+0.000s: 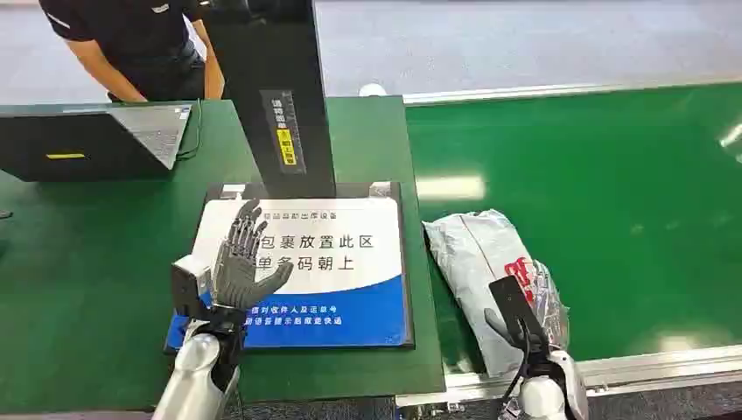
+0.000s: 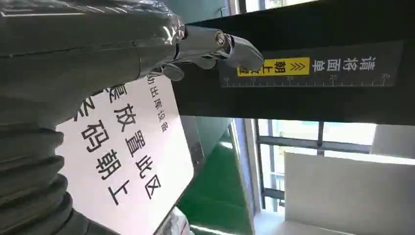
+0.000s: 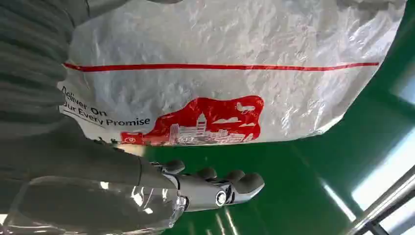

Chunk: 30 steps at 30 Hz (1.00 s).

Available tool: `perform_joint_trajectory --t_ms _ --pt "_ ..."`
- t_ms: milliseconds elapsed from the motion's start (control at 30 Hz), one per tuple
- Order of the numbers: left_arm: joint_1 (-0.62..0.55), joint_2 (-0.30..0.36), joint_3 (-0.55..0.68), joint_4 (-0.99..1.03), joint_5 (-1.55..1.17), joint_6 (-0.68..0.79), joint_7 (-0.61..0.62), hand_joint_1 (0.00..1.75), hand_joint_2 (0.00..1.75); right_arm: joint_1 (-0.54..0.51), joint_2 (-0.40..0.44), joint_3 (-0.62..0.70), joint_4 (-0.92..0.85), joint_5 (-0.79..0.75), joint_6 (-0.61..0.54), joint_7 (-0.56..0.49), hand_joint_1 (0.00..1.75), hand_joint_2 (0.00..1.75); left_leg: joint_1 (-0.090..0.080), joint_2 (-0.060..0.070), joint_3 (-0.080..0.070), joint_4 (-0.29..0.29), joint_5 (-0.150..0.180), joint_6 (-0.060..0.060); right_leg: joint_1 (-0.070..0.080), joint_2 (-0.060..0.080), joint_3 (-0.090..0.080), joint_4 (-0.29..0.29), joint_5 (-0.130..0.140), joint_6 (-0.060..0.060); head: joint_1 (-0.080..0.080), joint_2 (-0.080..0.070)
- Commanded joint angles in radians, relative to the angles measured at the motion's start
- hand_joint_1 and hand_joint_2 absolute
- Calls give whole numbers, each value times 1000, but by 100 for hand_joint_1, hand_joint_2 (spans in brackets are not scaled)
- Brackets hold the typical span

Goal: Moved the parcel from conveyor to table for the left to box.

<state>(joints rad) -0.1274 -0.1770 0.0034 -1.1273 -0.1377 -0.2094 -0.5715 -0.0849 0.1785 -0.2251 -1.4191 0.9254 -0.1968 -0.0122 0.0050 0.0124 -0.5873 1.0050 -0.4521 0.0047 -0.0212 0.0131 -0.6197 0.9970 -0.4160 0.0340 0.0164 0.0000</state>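
Head view puts the parcel (image 1: 490, 276) on the conveyor (image 1: 630, 201) beside the bench (image 1: 87, 289), so the right robot hand (image 1: 516, 332), fingers apart and empty, should close around the bag's bulk, while the left robot hand (image 1: 241, 258) hovers spread over the placard (image 1: 350, 271).

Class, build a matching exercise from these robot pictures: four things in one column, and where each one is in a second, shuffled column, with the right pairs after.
Things
1. parcel
2. left hand
3. right hand
4. laptop

Places
A. above the white and blue placard
B. far left of the green table
C. lying on the green conveyor
D. at the parcel's near end

Pairs: 1-C, 2-A, 3-D, 4-B
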Motion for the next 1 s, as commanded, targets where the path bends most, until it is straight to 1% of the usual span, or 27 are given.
perform_joint_trajectory --t_ms 33,67,167,267,300,333,400,433,467,567,600,700,767,833,867,900,933,1000 --pt "-28 6 -21 45 -5 -3 14 0 175 -41 -22 -24 115 101 -28 97 0 175 0 -2 5 -2 -1 -1 1 -2 5 -1 -1 -3 0 0" --pt "-23 6 -21 40 -6 -1 17 0 175 -49 -23 -42 129 152 -37 148 0 175 0 -2 3 -1 0 0 1 -2 3 -1 -1 -2 0 0" --pt "-19 4 -23 35 -3 1 26 0 175 -70 -34 -98 180 183 -6 210 0 175 0 -2 5 -2 0 0 1 -3 5 -2 0 -2 0 0" --pt "-33 3 -34 52 -1 -3 34 0 175 -92 -58 -154 281 144 77 248 0 175 0 -2 4 -2 0 0 1 -2 5 -2 0 -2 0 0" --pt "-35 3 -36 57 0 -3 34 0 175 -94 -66 -162 307 144 89 259 0 175 1 -4 5 -3 0 0 1 -4 6 -3 0 -2 0 0" --pt "-39 5 -42 65 3 0 34 0 175 -102 -77 -189 373 130 104 265 0 175 1 -4 4 -2 0 0 1 -4 5 -2 0 -1 0 0" --pt "-33 6 -44 63 6 3 33 0 175 -96 -84 -210 421 106 106 235 0 175 1 -5 6 -3 0 0 1 -5 8 -4 0 -2 0 0" --pt "-29 8 -44 60 6 4 32 0 175 -91 -86 -213 434 99 99 219 150 175 1 -6 8 -4 1 0 1 -6 9 -4 0 -2 0 0" --pt "-23 9 -42 54 10 5 32 0 175 -89 -87 -217 450 82 103 200 175 175 1 -5 7 -2 0 0 1 -5 8 -3 -1 -1 0 0" --pt "-22 9 -40 52 15 0 34 0 175 -72 -81 -220 440 57 111 181 175 175 1 -7 12 -4 0 0 2 -7 14 -6 -1 -2 0 0" --pt "-21 9 -41 53 15 0 35 0 175 -68 -79 -221 434 50 115 178 175 175 1 -6 11 -2 0 0 2 -6 14 -4 -1 -1 0 0" --pt "-23 13 -45 56 16 1 33 0 175 -57 -78 -212 412 34 135 175 175 175 1 -8 14 -3 0 2 2 -8 16 -6 -1 -1 0 0" --pt "-23 14 -44 56 17 0 33 0 175 -58 -76 -210 410 34 135 175 175 175 1 -5 19 -1 -3 4 2 -5 22 -6 -5 1 0 0" --pt "-23 14 -44 56 17 0 33 0 175 -58 -76 -210 410 34 135 175 175 175 1 -7 19 -3 0 4 1 -7 23 -9 -4 -1 0 0" --pt "-23 14 -44 56 17 0 33 0 175 -58 -76 -210 410 34 135 175 175 175 1 -6 21 -2 -2 4 1 -5 25 -8 -5 0 0 0" --pt "-23 14 -44 56 17 0 33 0 175 -58 -76 -210 410 34 135 175 175 175 1 -7 20 -3 -1 4 1 -7 25 -9 -4 -1 0 0" --pt "-22 14 -44 54 17 2 33 0 175 -59 -78 -208 411 26 145 175 175 175 1 -6 23 -2 -2 4 1 -5 27 -9 -2 4 0 0" --pt "-22 15 -42 53 19 3 32 0 175 -60 -77 -205 412 17 153 171 175 175 1 -6 22 -2 -2 4 1 -5 27 -9 -2 4 0 0"
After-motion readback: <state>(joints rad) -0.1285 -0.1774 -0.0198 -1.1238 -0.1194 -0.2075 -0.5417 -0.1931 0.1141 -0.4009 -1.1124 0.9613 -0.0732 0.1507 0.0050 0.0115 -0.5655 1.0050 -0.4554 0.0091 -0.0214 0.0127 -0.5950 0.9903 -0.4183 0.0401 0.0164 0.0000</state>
